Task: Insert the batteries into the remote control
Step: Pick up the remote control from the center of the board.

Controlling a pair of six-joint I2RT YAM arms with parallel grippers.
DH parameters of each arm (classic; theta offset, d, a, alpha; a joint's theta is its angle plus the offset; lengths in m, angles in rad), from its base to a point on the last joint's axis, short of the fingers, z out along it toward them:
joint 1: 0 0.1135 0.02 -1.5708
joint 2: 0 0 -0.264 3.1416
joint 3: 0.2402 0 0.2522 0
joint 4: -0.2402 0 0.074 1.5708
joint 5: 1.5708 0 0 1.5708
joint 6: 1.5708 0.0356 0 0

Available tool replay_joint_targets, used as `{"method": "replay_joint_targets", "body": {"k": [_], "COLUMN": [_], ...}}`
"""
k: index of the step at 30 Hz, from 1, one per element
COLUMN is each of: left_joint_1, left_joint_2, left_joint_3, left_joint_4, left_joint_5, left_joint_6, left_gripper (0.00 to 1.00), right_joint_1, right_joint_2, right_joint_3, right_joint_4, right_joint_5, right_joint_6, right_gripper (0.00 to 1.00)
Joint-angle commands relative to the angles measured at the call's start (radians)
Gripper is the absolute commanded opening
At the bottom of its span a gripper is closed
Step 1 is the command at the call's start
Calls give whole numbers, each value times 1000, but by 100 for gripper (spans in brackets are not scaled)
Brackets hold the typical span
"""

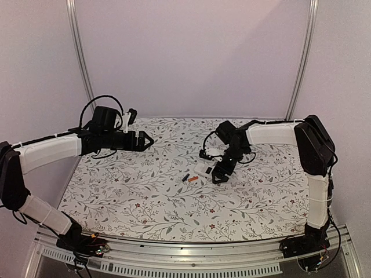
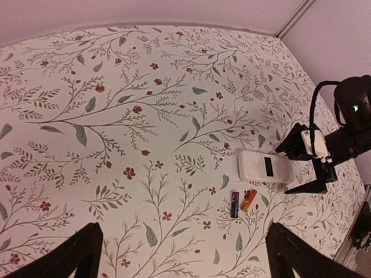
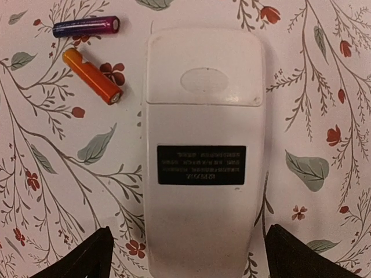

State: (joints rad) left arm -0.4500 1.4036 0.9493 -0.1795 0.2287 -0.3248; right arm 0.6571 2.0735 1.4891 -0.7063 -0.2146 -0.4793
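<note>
The white remote control (image 3: 202,156) lies back up on the floral cloth, its battery cover in place and a black label on it. It also shows in the top view (image 1: 203,168) and the left wrist view (image 2: 265,167). Two batteries lie loose beside its cover end: an orange one (image 3: 93,84) (image 2: 248,200) (image 1: 193,179) and a dark purple-black one (image 3: 87,26) (image 2: 234,204) (image 1: 185,177). My right gripper (image 3: 188,255) (image 1: 220,174) is open, low over the remote's label end, one finger on each side. My left gripper (image 2: 182,255) (image 1: 148,141) is open and empty, raised over the table's back left.
The table has a floral cloth (image 1: 145,197), pale walls behind and at the sides, and two metal posts (image 1: 81,58) at the back corners. A metal rail (image 1: 191,252) runs along the near edge between the arm bases.
</note>
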Motion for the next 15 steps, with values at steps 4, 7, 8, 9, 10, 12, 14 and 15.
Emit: {"method": "replay_joint_targets", "body": {"k": [4, 7, 8, 9, 10, 12, 14, 15], "left_joint_1": [-10, -10, -10, -11, -10, -10, -10, -11], "left_joint_2": [22, 26, 28, 28, 28, 28, 28, 28], "left_joint_3": [17, 19, 20, 21, 23, 26, 30, 32], "left_joint_4": [7, 7, 6, 6, 7, 8, 10, 13], "left_joint_5": [10, -4, -5, -9, -11, -10, -2, 3], "left_joint_6": [4, 0, -2, -6, -7, -10, -13, -14], "left_gripper": [100, 100, 100, 100, 100, 99, 100, 99], "right_joint_1": [14, 21, 24, 25, 25, 26, 27, 27], "right_joint_2": [51, 66, 69, 70, 70, 68, 60, 54], "right_joint_3": [50, 53, 52, 49, 47, 46, 42, 41], "right_joint_4": [-68, -81, -83, -84, -85, -86, -87, -86], "right_joint_5": [78, 111, 115, 118, 123, 130, 127, 124], "right_joint_6": [-31, -38, -40, -43, -47, -50, -58, -64], "right_gripper": [90, 86, 84, 81, 78, 72, 65, 62]}}
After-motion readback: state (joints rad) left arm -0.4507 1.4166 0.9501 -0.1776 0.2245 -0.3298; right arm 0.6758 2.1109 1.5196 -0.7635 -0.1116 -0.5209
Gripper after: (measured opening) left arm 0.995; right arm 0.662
